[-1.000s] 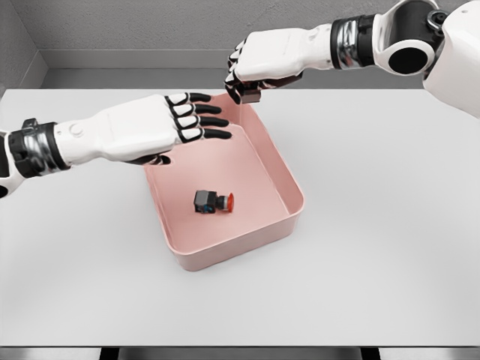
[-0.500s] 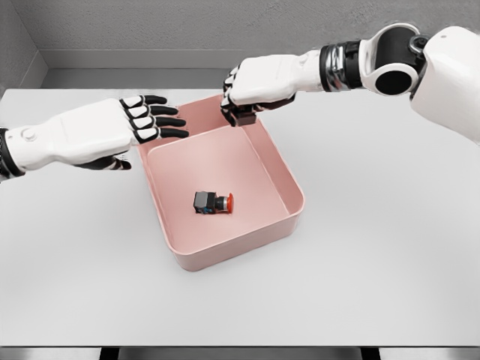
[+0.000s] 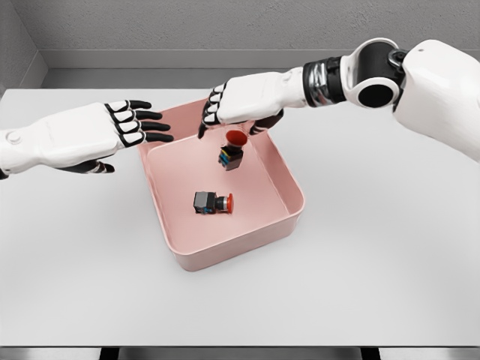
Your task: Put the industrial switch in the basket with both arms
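A pink basket (image 3: 294, 193) stands on the white table. One industrial switch (image 3: 212, 202), dark with a red button, lies on its side on the basket floor. A second switch (image 3: 232, 148) is in the air just under my right hand (image 3: 234, 105), red button up, free of the fingers. That hand hangs over the basket's far edge with its fingers spread. My left hand (image 3: 135, 126) hovers flat beside the basket's far left corner, fingers stretched out, holding nothing.
The white table (image 3: 375, 255) spreads around the basket on all sides. A grey wall runs along the table's far edge.
My right hand has opened and the switch it held is dropping into the basket. My left hand has drawn back to the left, off the basket.
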Controlling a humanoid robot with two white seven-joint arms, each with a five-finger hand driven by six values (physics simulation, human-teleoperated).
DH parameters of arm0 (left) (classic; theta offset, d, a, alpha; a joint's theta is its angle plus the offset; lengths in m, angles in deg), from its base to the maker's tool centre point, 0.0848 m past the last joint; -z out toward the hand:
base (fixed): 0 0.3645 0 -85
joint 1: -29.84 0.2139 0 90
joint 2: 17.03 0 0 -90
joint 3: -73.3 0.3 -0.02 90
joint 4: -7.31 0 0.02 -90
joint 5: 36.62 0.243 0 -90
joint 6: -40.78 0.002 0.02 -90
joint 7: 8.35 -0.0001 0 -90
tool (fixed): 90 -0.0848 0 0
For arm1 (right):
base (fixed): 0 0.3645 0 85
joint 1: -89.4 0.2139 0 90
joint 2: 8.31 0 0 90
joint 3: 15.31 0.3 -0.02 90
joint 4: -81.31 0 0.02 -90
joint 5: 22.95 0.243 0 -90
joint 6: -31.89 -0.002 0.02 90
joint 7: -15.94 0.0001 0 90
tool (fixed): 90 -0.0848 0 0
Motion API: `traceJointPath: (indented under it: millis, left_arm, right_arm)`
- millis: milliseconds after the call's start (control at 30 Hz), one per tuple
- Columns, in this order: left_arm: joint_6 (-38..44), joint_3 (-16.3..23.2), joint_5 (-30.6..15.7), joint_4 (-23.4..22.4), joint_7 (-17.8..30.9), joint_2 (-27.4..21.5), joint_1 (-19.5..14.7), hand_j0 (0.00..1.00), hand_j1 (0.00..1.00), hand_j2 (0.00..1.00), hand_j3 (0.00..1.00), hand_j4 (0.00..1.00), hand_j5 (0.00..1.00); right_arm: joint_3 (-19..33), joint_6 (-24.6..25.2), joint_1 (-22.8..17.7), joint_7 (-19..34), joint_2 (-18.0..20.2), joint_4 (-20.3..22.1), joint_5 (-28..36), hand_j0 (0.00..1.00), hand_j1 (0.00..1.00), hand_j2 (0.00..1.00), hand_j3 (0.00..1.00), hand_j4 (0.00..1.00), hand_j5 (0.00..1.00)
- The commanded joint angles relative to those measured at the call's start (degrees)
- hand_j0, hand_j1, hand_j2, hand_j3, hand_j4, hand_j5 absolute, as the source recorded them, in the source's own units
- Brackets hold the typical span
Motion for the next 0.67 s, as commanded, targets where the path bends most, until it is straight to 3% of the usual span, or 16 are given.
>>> traceJointPath:
  millis: [0,167,267,400,633]
  left_arm:
    - [0.03,-0.05,-0.40,0.00,-0.03,-0.14,0.00,1.00,1.00,1.00,1.00,1.00,1.00]
    - [0.03,-0.05,-0.40,0.00,-0.03,-0.14,0.00,1.00,1.00,1.00,1.00,1.00,1.00]
    - [0.03,-0.05,-0.40,0.00,-0.03,-0.14,0.00,1.00,1.00,1.00,1.00,1.00,1.00]
    - [0.03,-0.05,-0.40,0.00,-0.03,-0.14,0.00,1.00,1.00,1.00,1.00,1.00,1.00]
    - [0.03,-0.05,-0.40,-0.01,0.15,-0.14,0.00,1.00,1.00,1.00,1.00,1.00,1.00]
  right_arm:
    - [0.27,0.11,0.09,-0.11,0.45,0.04,0.27,1.00,1.00,1.00,1.00,1.00,1.00]
    - [1.85,0.11,-2.02,-0.46,6.60,-0.14,0.80,1.00,1.00,1.00,1.00,1.00,1.00]
    - [2.46,0.11,-5.62,-4.86,14.77,-0.31,1.24,1.00,1.00,1.00,1.00,1.00,1.00]
    - [4.05,0.11,-9.40,-6.35,21.46,-3.21,3.61,1.00,1.00,1.00,1.00,1.00,1.00]
    - [6.77,0.11,-10.28,-7.32,21.63,-3.30,4.23,1.00,1.00,1.00,1.00,1.00,1.00]
